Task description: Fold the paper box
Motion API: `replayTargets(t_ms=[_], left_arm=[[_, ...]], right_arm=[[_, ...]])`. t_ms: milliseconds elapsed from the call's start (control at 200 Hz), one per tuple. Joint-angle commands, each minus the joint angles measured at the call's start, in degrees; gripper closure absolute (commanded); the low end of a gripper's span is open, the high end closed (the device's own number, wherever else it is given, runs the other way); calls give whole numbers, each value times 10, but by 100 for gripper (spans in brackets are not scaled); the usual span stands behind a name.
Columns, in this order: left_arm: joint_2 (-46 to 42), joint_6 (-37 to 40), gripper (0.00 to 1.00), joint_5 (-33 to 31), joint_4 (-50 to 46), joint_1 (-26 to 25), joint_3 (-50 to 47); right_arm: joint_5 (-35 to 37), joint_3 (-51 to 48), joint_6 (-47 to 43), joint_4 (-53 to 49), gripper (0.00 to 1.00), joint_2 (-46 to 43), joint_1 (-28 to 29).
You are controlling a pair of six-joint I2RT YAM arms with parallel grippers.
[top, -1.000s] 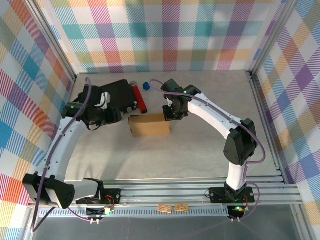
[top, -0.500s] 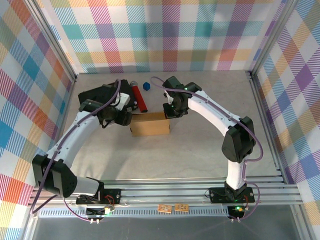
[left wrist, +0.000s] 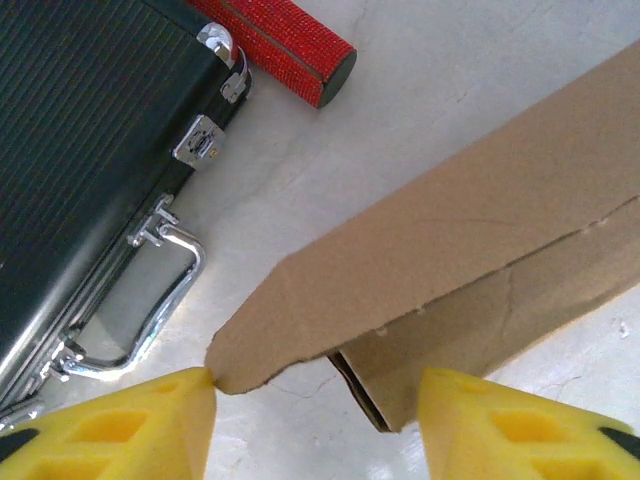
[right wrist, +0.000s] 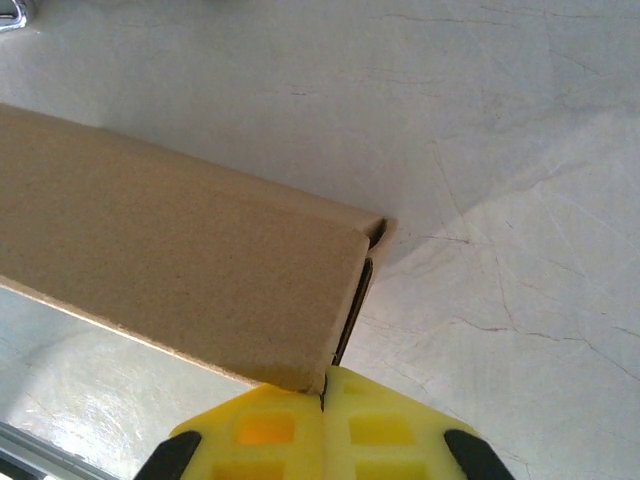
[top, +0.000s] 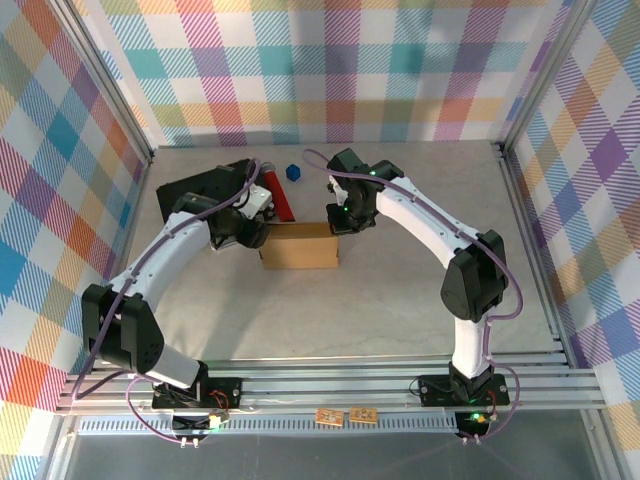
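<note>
Black case lies far left on the table, with a red tube just beside it. My left gripper stands spread, one yellow finger touching a loose flap corner of the paper box, which sits mid-table between my arms. My right gripper is pressed together, its tips against the box's far right corner.

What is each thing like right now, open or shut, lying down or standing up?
Box: standing up, mostly folded, one end flap sticking out loose.
Left gripper: open, flap tip touching one finger.
Right gripper: shut, tips at a box corner.
Case: shut, lying flat.
Red tube: lying on its side beside the case.
</note>
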Motion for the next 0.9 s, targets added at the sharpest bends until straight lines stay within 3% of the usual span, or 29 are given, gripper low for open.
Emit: replayTargets(t_ms=[0,95,290,545,740,895], left_arm=[[12,9,52,9,18,0,19],[18,5,63,18,14,0,31],[8,-1,66,27,4,0,37],[25,-20,85,22,-31,-1,65],[37,-43,86,14,-62,-1,97],[63,-85,90,49,-114,-1,140]], right_arm=[[-10,12,-5,-26,100,12,-6],[-11,13,-4,-24,100,12,-6],[-13,19,-6,-24,100,16,-7],[-12,25,-11,-27,100,21,-7],[-7,25,-16,-29,100,20,-9],[-7,29,-14,-29,100,20,-8]])
